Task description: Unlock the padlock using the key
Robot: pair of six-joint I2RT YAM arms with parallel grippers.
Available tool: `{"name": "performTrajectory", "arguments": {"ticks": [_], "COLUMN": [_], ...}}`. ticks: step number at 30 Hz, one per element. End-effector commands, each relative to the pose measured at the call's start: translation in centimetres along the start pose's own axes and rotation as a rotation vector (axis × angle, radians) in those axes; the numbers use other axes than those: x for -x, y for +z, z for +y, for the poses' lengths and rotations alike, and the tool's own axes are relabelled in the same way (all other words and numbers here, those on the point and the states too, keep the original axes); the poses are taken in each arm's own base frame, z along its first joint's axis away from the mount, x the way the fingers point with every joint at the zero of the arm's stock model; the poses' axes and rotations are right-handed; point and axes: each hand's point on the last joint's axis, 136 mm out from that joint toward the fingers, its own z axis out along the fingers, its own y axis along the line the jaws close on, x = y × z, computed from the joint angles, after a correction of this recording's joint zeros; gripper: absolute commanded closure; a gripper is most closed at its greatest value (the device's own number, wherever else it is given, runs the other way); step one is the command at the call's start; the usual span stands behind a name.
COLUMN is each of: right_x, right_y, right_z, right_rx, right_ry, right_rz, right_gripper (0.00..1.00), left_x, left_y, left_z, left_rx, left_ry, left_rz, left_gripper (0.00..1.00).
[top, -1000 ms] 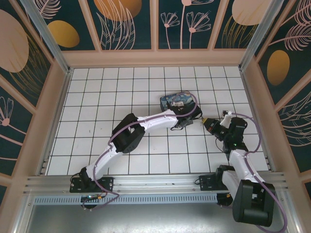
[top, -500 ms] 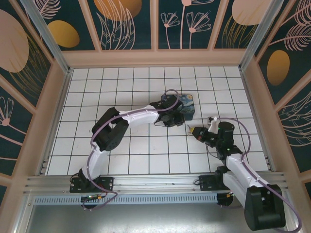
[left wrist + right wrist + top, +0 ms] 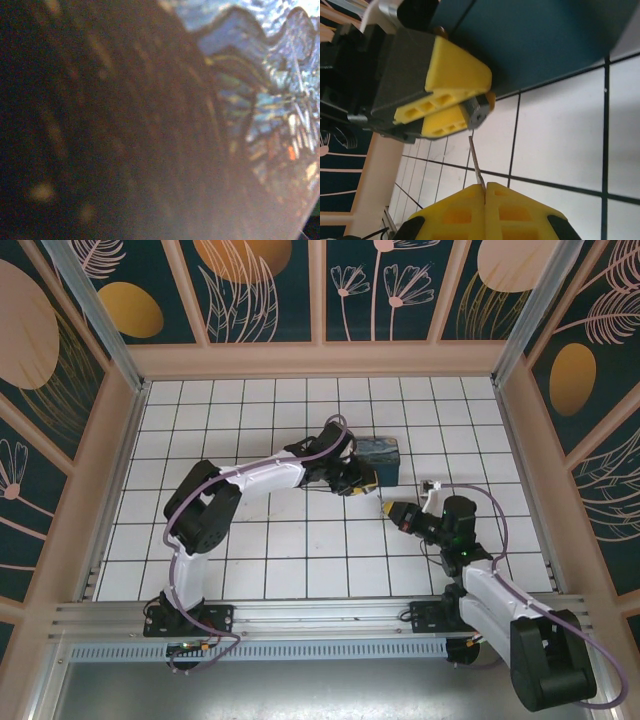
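Note:
In the right wrist view, my right gripper (image 3: 485,187) is shut on the key (image 3: 476,161). Its thin silvery blade points up from between the yellow fingers. Just above the blade tip is the small grey padlock (image 3: 479,114), pinched between the yellow fingers of my left gripper (image 3: 472,107). The key tip is a hair short of the padlock's end face. From above, the left gripper (image 3: 362,483) and right gripper (image 3: 393,510) nearly meet in front of the box. The left wrist view is dark and blurred.
The blue-and-yellow swirl-painted box (image 3: 381,457) lies on the white tiled floor (image 3: 250,540) right behind the left gripper, and its painted side (image 3: 270,75) is close to the left wrist camera. Wooden walls (image 3: 110,470) ring the floor. Open tiles lie left and front.
The right gripper has moved left with the key, up to the left gripper. The left arm's elbow has swung left while its gripper stayed beside the box.

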Motion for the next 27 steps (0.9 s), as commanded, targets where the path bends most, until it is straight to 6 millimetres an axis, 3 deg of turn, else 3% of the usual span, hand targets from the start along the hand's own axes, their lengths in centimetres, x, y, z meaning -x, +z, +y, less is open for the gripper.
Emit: {"name": "performTrajectory", "arguments": {"ticks": [1,10,27], "right_x": [1.3,1.7,2.1], "right_y": [0.3,0.7,1.8], "right_z": [2.2,2.6,3.2], "right_rx": [0.090,0.110,0.177], "right_ry": [-0.062,-0.061,0.035], "right_rz": [-0.033,-0.024,-0.004], "right_gripper": [1.00,1.00,1.00], "left_x": [-0.3,0.2,0.0], "left_y": [-2.0,-3.0,-3.1], "left_z": [-3.1,-3.6,-3.6], "left_rx": [-0.118,-0.148,-0.199], "left_ry": [0.012,-0.002,-0.045], "left_rz": [0.022,0.003,0.006], "left_gripper": [0.88,0.89,0.90]}}
